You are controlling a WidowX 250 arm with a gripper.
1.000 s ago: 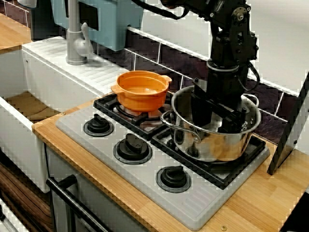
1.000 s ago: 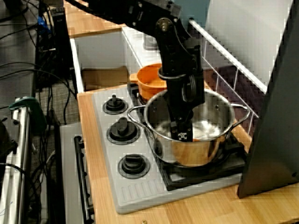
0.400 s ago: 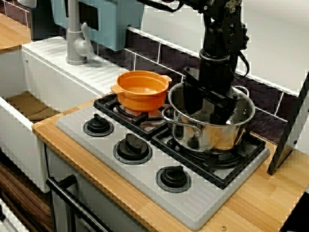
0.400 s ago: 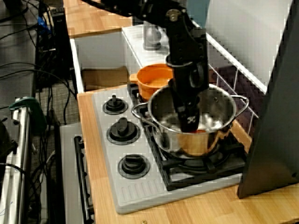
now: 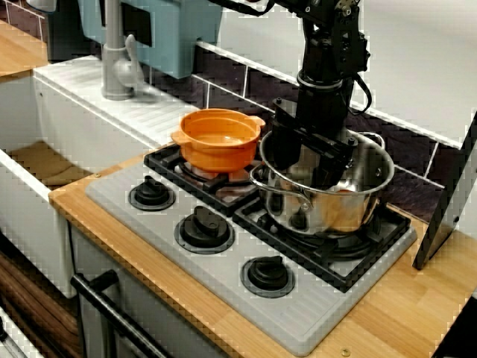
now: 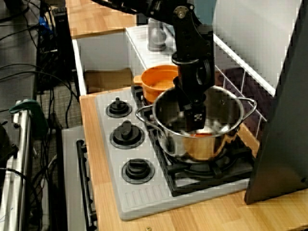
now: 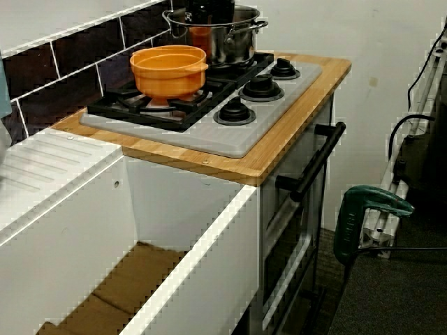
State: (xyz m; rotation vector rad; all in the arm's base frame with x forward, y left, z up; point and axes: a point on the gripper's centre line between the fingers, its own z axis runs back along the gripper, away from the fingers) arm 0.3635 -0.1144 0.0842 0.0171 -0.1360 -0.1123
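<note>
A steel pot stands on the right rear burner of the grey hob. My black gripper hangs inside the pot's mouth, its fingers apart and its tips just below the rim; I see nothing between them. Something orange shows low inside the pot in the view from the stove's right end, but I cannot tell what it is. An orange pot sits on the burner to the left, close beside the steel one.
Three black knobs line the hob's front. A white sink with a grey tap lies to the left. A dark board leans at the right. A tiled wall runs behind. A green clamp stands beside the oven.
The steel pot has shifted back toward the wall onto its burner with the gripper inside it. Since then the gripper has moved slightly left, and the pot has stayed still.
</note>
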